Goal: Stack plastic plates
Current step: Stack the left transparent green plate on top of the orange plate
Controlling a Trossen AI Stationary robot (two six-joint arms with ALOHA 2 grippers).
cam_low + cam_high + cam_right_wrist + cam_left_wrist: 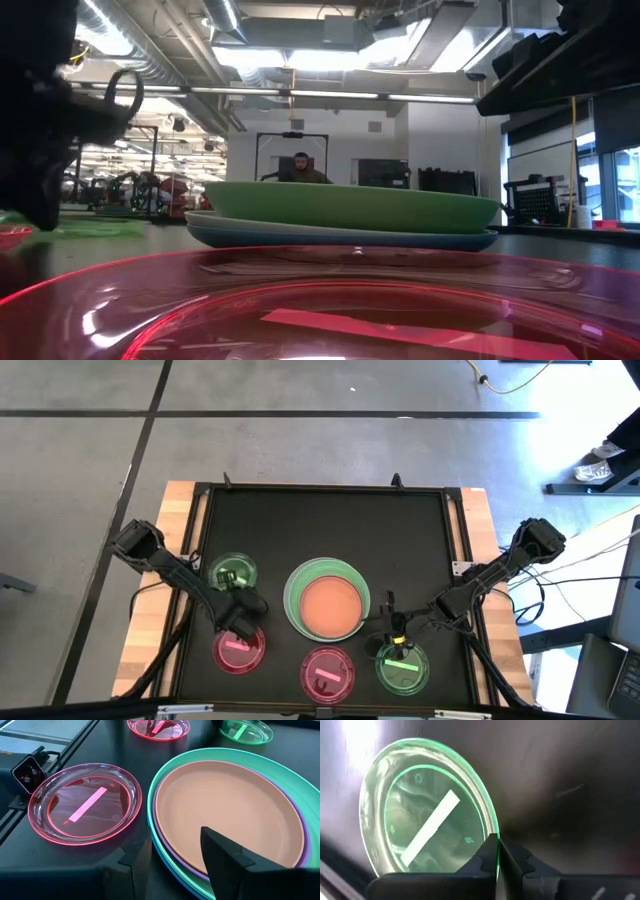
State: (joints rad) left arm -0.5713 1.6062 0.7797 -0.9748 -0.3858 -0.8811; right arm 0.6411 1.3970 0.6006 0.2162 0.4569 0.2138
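Observation:
A stack of large plates [325,600] stands mid-table: blue at the bottom [340,240], green above it, purple and orange on top [230,805]. Around it lie small translucent plates with bar marks. A green one [233,573] lies at the left, and my left gripper [245,610] is shut on its rim. One pink plate [240,650] is near left, another [327,672] near centre. A second green one [402,668] lies near right, under my right gripper [395,630]. That gripper [175,870] is open, with its fingers at the stack's edge, touching nothing. My left gripper [497,842] pinches the small green plate's rim [492,827] between its two fingers, at the plate's near edge. The fingers come from the table's near side, slanting down. In the right wrist view the plate [247,730] looks flat on the black mat.
A black mat [300,520] with a raised frame covers the wooden table; only its far third is bare. A small camera [27,770] sits at the near edge beside the centre pink plate [85,802]. A person [300,165] sits in the room beyond.

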